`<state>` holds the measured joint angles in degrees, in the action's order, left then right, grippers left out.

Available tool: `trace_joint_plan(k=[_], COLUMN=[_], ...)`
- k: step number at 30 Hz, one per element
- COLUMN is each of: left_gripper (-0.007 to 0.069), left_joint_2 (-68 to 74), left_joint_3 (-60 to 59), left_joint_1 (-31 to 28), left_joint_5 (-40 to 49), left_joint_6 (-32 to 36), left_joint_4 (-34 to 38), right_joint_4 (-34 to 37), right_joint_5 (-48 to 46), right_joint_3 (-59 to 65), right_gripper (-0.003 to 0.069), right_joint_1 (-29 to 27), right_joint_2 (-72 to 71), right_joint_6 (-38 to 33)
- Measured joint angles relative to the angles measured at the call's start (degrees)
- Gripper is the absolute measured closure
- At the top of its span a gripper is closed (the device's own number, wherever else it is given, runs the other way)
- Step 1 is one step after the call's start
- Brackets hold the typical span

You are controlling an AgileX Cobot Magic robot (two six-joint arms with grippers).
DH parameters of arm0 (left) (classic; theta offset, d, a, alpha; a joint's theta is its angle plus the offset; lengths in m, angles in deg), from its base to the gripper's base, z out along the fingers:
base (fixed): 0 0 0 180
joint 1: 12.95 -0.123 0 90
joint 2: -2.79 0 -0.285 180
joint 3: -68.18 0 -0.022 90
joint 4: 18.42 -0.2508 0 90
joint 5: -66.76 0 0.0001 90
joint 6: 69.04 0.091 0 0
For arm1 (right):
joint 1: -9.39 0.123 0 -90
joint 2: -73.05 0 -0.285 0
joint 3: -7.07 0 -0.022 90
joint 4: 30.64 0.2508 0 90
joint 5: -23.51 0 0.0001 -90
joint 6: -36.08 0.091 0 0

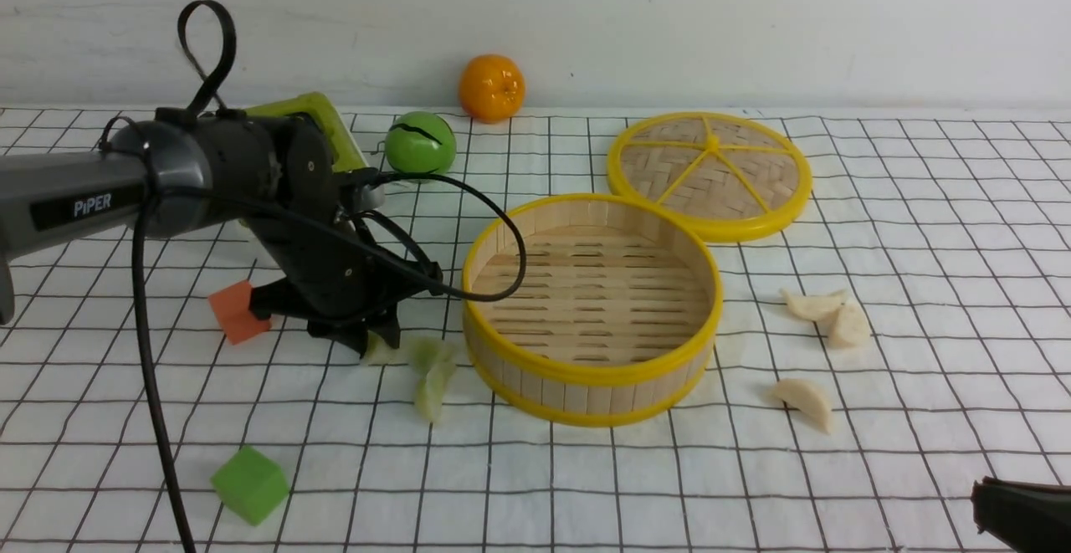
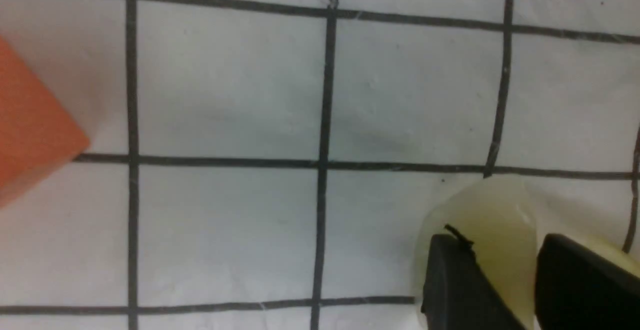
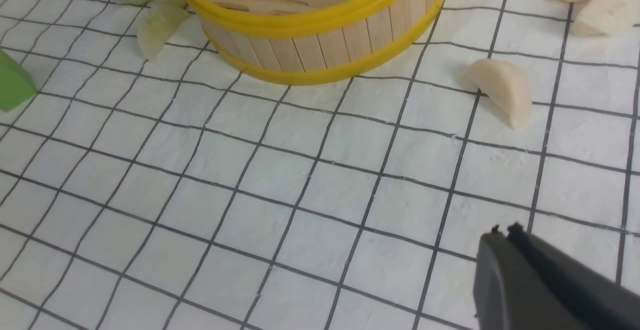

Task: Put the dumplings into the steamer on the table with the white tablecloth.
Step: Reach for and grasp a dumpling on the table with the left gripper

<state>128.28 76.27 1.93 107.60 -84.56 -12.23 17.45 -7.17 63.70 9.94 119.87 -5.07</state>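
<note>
**Front view.** Showed the steamer at mid-table on the white tablecloth, with its woven lid lying flat just behind it to the right. Placed all six dumplings on the cloth outside the steamer: three green dumplings just left of it and three cream dumplings to its right, two of those touching and the third nearer and apart. Found the left gripper lowered onto the leftmost of the green ones, beside an orange cube. Read "PiPER" in white on the left arm. Included a green cube at near left, a green ball and an orange at the far edge, and the right gripper at the near right corner.

**Left wrist view.** Caught two black fingers parted around that green piece, which lay on the cloth. Left undecided: clamped on it or merely flanking it. Cut the orange cube off at the frame edge.

**Right wrist view.** Showed the right gripper clenched, fingers pressed together, above the cloth near and to the right of the steamer, with the lone cream piece between the two.
</note>
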Motion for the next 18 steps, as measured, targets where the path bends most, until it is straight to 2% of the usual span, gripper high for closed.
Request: trace_joint_plan(k=[1,4,5,6,12,18], left_gripper=[0.0432,0.0519,0.0610,0.0637,0.0637,0.0631], left_joint_2=[-0.3,-1.5,-2.9,-4.7,-11.2,-11.6], left_joint_3=[0.0,0.0,0.0,0.0,0.0,0.0], left_joint_1=[0.0,0.0,0.0,0.0,0.0,0.0], left_joint_5=[0.0,0.1,0.1,0.2,0.1,0.1], left_joint_6=[0.3,1.0,1.8,2.5,3.9,3.9], left_joint_4=[-0.1,-0.1,-0.2,-0.2,0.5,0.8], right_joint_4=[0.0,0.2,0.2,0.2,0.4,1.0], right_joint_5=[0.0,0.0,0.0,0.0,0.2,0.6], right_joint_3=[0.0,0.0,0.0,0.0,0.0,0.0], right_gripper=[0.0671,0.0671,0.0671,0.0671,0.0666,0.0664], right_joint_1=[0.0,0.0,0.0,0.0,0.0,0.0], right_joint_2=[0.0,0.0,0.0,0.1,0.1,0.1], right_joint_6=[0.0,0.0,0.0,0.0,0.0,-0.6])
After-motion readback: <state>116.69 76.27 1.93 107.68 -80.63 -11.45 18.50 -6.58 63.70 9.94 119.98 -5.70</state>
